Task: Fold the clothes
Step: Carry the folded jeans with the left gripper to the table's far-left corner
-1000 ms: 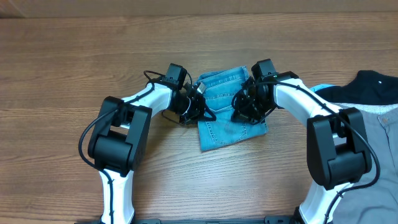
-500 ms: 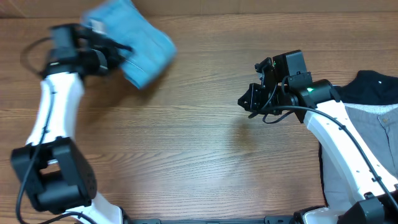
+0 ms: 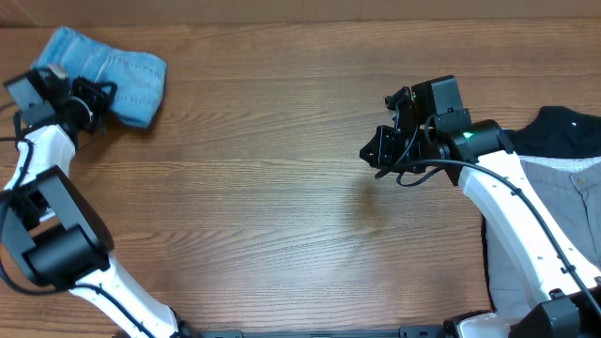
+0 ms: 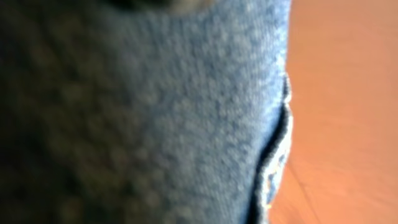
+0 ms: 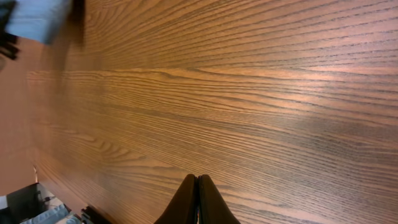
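Jeans (image 3: pixel 130 73) hung as a folded bundle at the upper left of the overhead frame, above the table (image 3: pixel 282 225) near its far edge. Your left gripper (image 3: pixel 92 94) sat at the bundle's lower left edge, clamped on the denim, and your left arm ran up the left side of the frame to reach it. In your left wrist view the jeans (image 4: pixel 186 112) filled nearly everything, blurred and very close. A stitched seam ran down their right side, with a strip of table (image 4: pixel 348 93) beyond it.

Your right gripper (image 3: pixel 374 155) hung right of centre over bare wood, well apart from the jeans, clenched and grasping nothing. Your right wrist view showed its two fingertips (image 5: pixel 188 199) pressed together above the wood grain. At the right edge of the overhead frame a black garment (image 3: pixel 563 131) lay above a grey garment (image 3: pixel 563 202), touching it, both partly behind your right arm.
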`<state>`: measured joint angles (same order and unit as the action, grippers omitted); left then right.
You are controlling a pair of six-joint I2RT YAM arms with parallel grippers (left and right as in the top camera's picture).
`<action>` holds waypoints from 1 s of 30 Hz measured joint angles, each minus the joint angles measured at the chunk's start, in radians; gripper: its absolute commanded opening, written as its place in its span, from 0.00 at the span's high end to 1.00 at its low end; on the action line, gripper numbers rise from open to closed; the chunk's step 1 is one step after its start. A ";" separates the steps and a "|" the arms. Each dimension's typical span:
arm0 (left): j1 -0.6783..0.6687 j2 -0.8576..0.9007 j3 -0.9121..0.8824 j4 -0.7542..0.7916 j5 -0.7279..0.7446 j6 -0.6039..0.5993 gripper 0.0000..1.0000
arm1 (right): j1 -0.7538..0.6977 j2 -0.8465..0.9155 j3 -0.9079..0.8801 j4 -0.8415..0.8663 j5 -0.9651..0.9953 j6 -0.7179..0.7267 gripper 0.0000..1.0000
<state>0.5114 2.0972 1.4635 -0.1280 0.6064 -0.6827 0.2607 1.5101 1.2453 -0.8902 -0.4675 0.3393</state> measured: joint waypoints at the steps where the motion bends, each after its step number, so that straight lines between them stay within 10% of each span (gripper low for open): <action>1: 0.009 0.027 0.000 0.002 0.000 0.000 0.96 | 0.000 0.000 0.000 0.000 0.000 0.000 0.95; 5: 0.032 0.113 0.000 0.010 0.012 0.005 0.91 | 0.000 0.000 0.000 0.000 0.001 0.001 0.92; 12: 0.059 0.143 0.000 0.077 0.067 0.013 0.03 | 0.000 0.000 0.000 0.000 0.012 0.001 0.91; 20: 0.107 0.144 0.092 0.022 0.269 -0.003 0.00 | 0.000 0.000 0.000 -0.009 0.015 0.001 0.95; 30: 0.179 -0.052 0.145 -0.523 0.248 0.136 0.00 | 0.000 0.000 0.000 -0.032 0.015 0.000 0.96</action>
<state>0.6899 2.0453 1.6089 -0.6506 0.8543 -0.5468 0.2607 1.5101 1.2453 -0.9218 -0.4522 0.3397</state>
